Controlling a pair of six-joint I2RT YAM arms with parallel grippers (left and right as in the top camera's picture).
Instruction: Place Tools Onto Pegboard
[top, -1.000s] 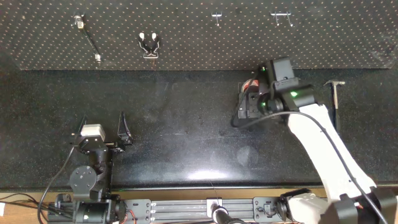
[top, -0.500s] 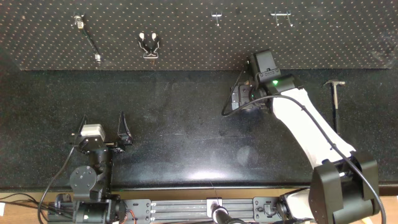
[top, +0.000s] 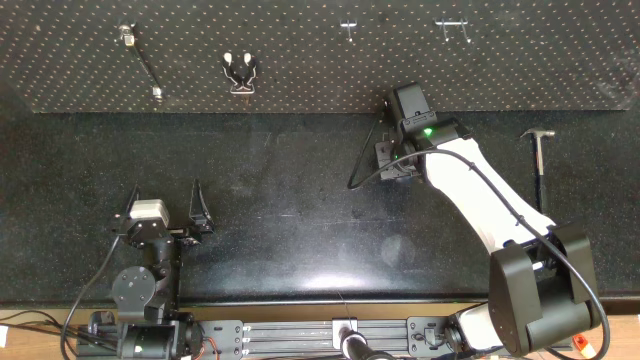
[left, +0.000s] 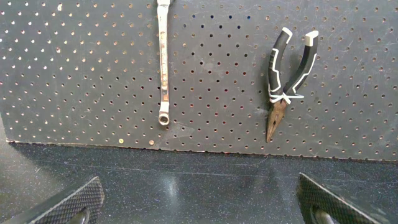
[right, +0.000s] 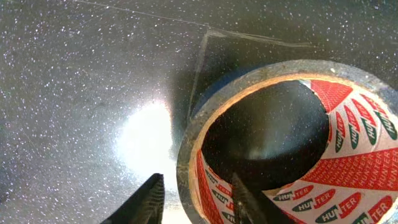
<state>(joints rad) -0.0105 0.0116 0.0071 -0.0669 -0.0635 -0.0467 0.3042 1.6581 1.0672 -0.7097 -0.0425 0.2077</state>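
Note:
A roll of blue tape (right: 292, 149) with a red and white printed core hangs over the black tabletop. My right gripper (right: 196, 199) is shut on the roll's wall, one finger inside the core and one outside. In the top view the right gripper (top: 392, 160) sits just in front of the pegboard (top: 300, 70), below its middle. A wrench (left: 163, 62) and black pliers (left: 286, 81) hang on the board. A hammer (top: 540, 150) lies on the table at the far right. My left gripper (top: 165, 200) rests open near its base, facing the board.
Two bare metal hooks (top: 348, 28) (top: 452, 30) stick out of the pegboard's upper right part. A black cable (top: 362, 165) trails from the right wrist. The black table (top: 280, 220) stretches between the two arms.
My right arm has swung left and closer to the pegboard, carrying the tape roll with it. The left arm has stayed still.

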